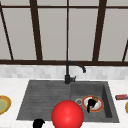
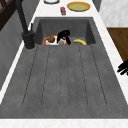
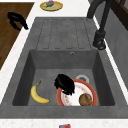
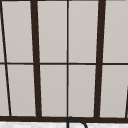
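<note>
The right hand is down in the sink basin, over the near edge of a white plate with a red rim. Its fingers are curled down onto the plate's edge, but I cannot tell if they really grip it or only touch it. In the right side view the same hand covers the left part of the plate. A small brown round thing lies on the plate, just beside the hand and apart from it. A banana lies on the basin floor, on the other side of the hand, near it but not touching. The drain is just left of the plate.

The left hand hangs in the air at the front edge of the counter, well apart from the plate, with its fingers curled and holding nothing. A big red ball is between the two hands in the front view. A black tap stands behind the sink.
</note>
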Robot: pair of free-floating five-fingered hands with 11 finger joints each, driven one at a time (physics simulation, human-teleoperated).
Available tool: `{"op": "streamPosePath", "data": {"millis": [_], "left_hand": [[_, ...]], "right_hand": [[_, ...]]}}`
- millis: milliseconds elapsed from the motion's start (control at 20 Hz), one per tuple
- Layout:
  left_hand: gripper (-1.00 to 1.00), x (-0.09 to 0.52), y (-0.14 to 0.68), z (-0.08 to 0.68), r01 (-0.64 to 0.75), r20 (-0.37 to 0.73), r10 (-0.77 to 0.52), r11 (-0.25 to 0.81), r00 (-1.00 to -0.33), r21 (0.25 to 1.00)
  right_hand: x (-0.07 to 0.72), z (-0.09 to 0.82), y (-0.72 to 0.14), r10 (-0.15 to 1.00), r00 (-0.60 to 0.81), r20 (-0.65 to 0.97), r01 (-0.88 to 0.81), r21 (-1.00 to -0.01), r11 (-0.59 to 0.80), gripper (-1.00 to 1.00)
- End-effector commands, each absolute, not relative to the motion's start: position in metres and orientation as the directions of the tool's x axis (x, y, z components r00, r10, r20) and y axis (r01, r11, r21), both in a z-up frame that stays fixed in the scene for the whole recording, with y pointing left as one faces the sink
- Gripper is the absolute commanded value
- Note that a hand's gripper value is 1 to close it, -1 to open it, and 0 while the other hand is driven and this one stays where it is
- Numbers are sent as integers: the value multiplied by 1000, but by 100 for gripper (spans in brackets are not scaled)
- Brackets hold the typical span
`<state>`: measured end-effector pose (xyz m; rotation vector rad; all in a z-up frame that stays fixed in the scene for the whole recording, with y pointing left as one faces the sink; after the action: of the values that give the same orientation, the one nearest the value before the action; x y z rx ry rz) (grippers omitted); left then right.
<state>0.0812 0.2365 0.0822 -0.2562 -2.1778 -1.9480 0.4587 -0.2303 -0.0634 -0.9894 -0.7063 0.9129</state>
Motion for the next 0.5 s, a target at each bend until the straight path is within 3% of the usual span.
{"op": "streamPosePath", "data": {"millis": [0,450], "left_hand": [[0,81,236,82,266,268,-9,112,-963,957],[0,81,236,82,266,268,-9,112,-963,957]], "right_hand": [[470,-63,-221,894,447,19,-427,-874,232,-100],[495,-64,-208,907,400,-132,-611,-776,156,-100]]}}
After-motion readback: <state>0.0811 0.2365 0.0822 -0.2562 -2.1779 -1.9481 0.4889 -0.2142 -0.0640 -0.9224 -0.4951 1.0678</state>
